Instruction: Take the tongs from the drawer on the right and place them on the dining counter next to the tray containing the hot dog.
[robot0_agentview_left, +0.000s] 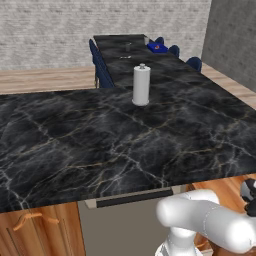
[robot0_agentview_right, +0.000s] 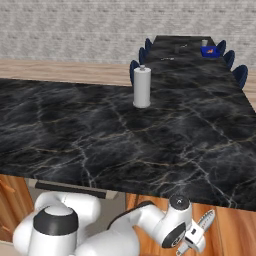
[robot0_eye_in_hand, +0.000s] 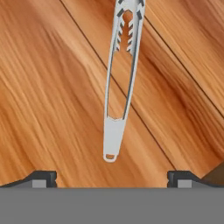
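The slim silver tongs (robot0_eye_in_hand: 117, 87) lie flat on the orange-brown wooden floor of the drawer (robot0_eye_in_hand: 48, 87), toothed tips far from me and looped end nearest. My gripper (robot0_eye_in_hand: 111, 177) hovers over that looped end, open, one fingertip out to each side and nothing between them. In the right base view the gripper (robot0_agentview_right: 188, 247) hangs low under the front edge of the big marble top, with the tongs' scalloped tip (robot0_agentview_right: 206, 219) just beyond it. Far back, the bright blue tray (robot0_agentview_left: 157, 47) (robot0_agentview_right: 210, 51) with the small orange-red hot dog (robot0_agentview_right: 212, 49) sits on the dining counter (robot0_agentview_left: 125, 52) (robot0_agentview_right: 182, 52).
A broad black marble counter (robot0_agentview_left: 100, 145) (robot0_agentview_right: 100, 130) stands between me and the dining counter, with a white paper-towel roll (robot0_agentview_left: 141, 85) (robot0_agentview_right: 142, 86) upright on it. Dark blue chairs (robot0_agentview_left: 102, 70) (robot0_agentview_right: 240, 75) line the dining counter. A wooden door with a curved orange handle (robot0_agentview_left: 32, 220) is at lower left.
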